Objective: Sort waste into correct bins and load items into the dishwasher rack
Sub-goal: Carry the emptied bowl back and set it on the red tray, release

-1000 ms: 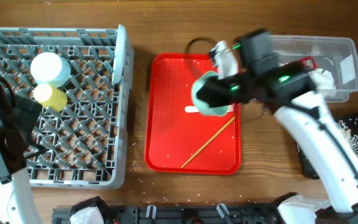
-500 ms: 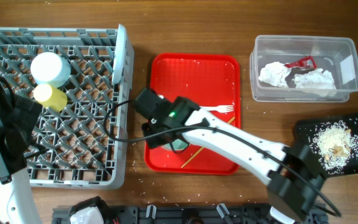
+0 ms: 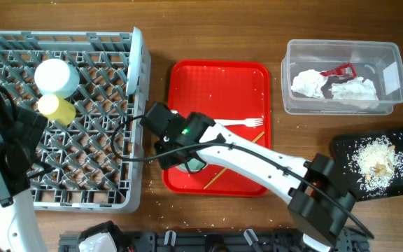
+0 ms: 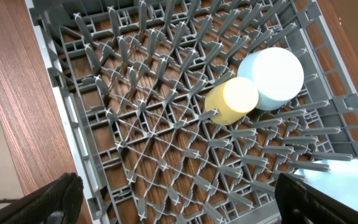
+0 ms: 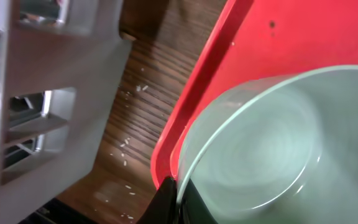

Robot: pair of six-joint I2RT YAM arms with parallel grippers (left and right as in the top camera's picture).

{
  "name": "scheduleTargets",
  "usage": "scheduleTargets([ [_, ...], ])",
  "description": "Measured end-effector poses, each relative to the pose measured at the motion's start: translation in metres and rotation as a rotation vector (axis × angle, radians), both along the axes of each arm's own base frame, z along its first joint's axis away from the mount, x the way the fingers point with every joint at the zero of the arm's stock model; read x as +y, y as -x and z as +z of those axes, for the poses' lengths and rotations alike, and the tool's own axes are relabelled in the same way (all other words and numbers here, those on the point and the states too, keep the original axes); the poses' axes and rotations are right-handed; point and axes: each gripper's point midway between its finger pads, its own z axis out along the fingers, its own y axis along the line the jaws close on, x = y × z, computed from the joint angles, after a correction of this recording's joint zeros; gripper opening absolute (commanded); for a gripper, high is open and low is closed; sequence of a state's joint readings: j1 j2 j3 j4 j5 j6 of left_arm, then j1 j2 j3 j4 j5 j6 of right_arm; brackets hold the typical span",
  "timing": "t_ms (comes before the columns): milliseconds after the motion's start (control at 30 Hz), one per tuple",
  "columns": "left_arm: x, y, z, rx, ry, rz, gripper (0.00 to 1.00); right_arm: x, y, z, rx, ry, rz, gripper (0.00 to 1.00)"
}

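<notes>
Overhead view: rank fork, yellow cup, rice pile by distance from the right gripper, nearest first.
1. Fork, just right of the right gripper, on the tray.
2. Yellow cup, left, in the rack.
3. Rice pile, far right, on the black board.

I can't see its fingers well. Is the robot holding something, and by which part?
The right gripper pinches the pale green bowl by its rim. The left gripper holds nothing.

The right arm [image 3: 257, 157] is stretched long and low from its base at the near right, reaching leftward, and the right gripper [image 5: 178, 198] is pinched tight on the rim of the pale green bowl [image 5: 260, 143]. Over on the left, the left arm [image 3: 2, 154] sits folded by its own edge, wrist aimed down, the left gripper [image 4: 179, 190] with fingers [image 4: 61, 199] spread wide.
</notes>
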State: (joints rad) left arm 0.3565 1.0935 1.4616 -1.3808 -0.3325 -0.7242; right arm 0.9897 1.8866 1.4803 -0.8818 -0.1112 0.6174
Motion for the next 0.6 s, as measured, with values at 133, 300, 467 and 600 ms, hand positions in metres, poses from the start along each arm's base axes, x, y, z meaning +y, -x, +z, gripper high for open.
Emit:
scheduleTargets([
  [133,0.000,0.000,0.000,0.000,0.000,0.000,1.00,-0.008,-0.007,0.003,-0.045,0.033,-0.028,0.08],
  [300,0.000,0.000,0.000,0.000,0.000,0.000,1.00,-0.012,-0.004,-0.017,-0.031,0.035,-0.058,0.34],
  [467,0.000,0.000,0.000,0.000,0.000,0.000,1.00,-0.014,0.000,-0.018,-0.010,0.042,-0.055,0.43],
  [600,0.000,0.000,0.000,0.000,0.000,0.000,1.00,-0.035,-0.013,0.004,0.016,0.079,-0.111,0.75],
])
